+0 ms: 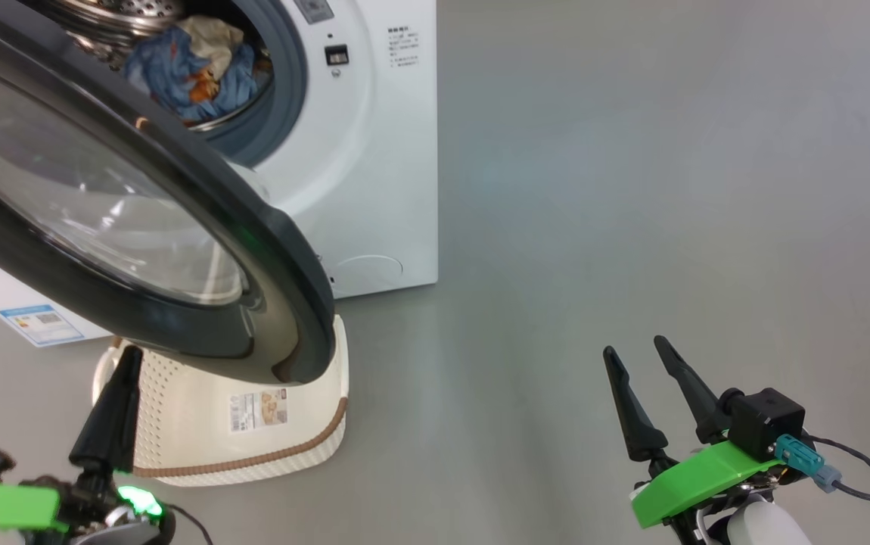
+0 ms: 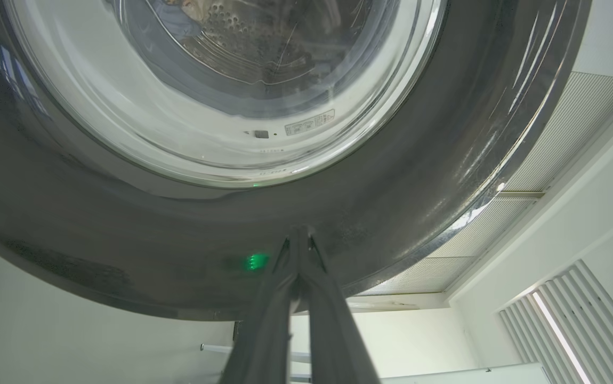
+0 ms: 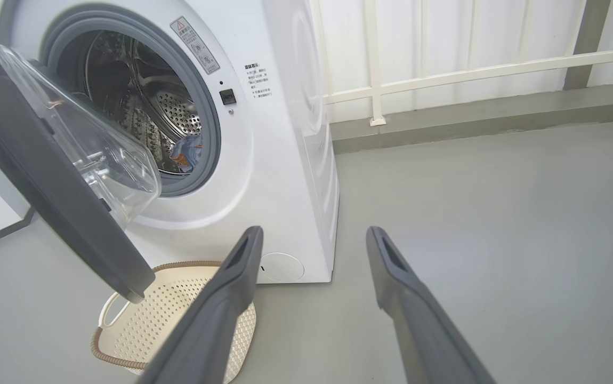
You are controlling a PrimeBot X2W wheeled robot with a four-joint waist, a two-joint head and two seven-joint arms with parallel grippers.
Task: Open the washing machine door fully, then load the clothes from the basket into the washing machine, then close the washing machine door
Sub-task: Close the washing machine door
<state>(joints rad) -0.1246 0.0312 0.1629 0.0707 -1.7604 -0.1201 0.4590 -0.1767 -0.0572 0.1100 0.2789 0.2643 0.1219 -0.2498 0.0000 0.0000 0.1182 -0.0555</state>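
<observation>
The washing machine (image 1: 374, 151) stands at the upper left with its door (image 1: 268, 250) swung partway out over the basket (image 1: 200, 424). Light blue and cream clothes (image 1: 193, 68) lie inside the steel drum. The basket sits upright on the floor under the door, holding nothing, its label showing. My left gripper (image 1: 131, 354) is shut, its tips right at the door's lower black rim (image 2: 178, 256); in the left wrist view the left gripper (image 2: 300, 234) meets that rim. My right gripper (image 1: 633, 346) hangs open over bare floor at the lower right, apart from everything.
Grey floor stretches to the right of the machine (image 3: 285, 160). The right wrist view, past my right gripper (image 3: 314, 230), shows the door (image 3: 56, 176), the clothes (image 3: 186, 152), the basket (image 3: 178, 314), and a white railing (image 3: 445, 74) along the back wall. A blue energy sticker (image 1: 40, 324) is at left.
</observation>
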